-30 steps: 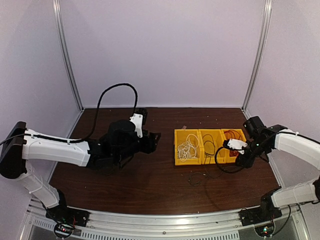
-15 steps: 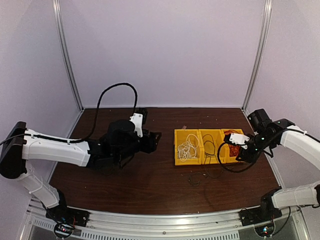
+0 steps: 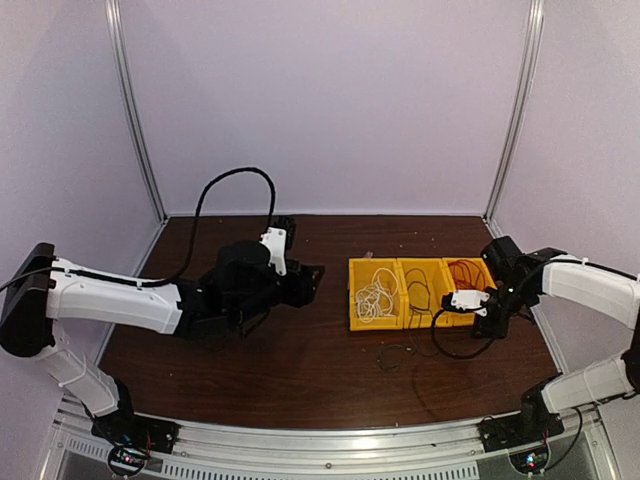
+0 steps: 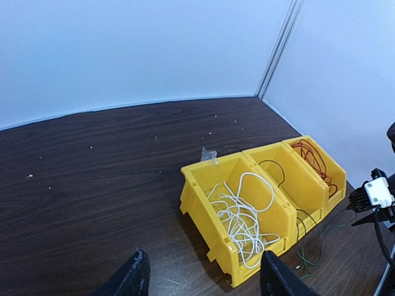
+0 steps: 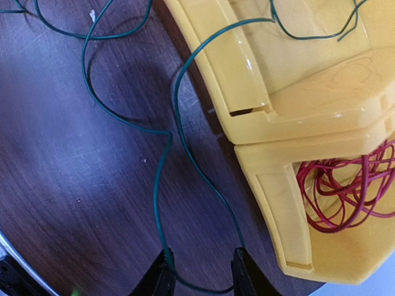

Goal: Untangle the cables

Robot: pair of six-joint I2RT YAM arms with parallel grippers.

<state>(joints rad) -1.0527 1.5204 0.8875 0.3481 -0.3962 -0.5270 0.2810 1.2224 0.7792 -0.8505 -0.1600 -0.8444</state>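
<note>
Three joined yellow bins (image 3: pixel 355 265) stand right of centre. The left bin holds white cables (image 3: pixel 375 293), also in the left wrist view (image 4: pixel 244 216). The middle bin holds a dark cable (image 3: pixel 418 288). The right bin holds red cables (image 3: pixel 465 270), also in the right wrist view (image 5: pixel 345 185). A thin dark green cable (image 5: pixel 162 160) runs from the middle bin onto the table (image 3: pixel 400 352). My right gripper (image 5: pixel 200 274) is open low over the table in front of the red bin, with a loop of that cable lying across both fingertips. My left gripper (image 4: pixel 203 280) is open and empty, left of the bins.
The left arm's thick black cable (image 3: pixel 235 180) arches over the back left of the table. The right arm's black cable (image 3: pixel 450 345) loops beside the bins. Metal frame posts (image 3: pixel 135 110) stand at the back corners. The bin front (image 5: pixel 278 92) is close to the right fingers.
My right gripper has turned a little and is still low in front of the bins. The left arm has not moved.
</note>
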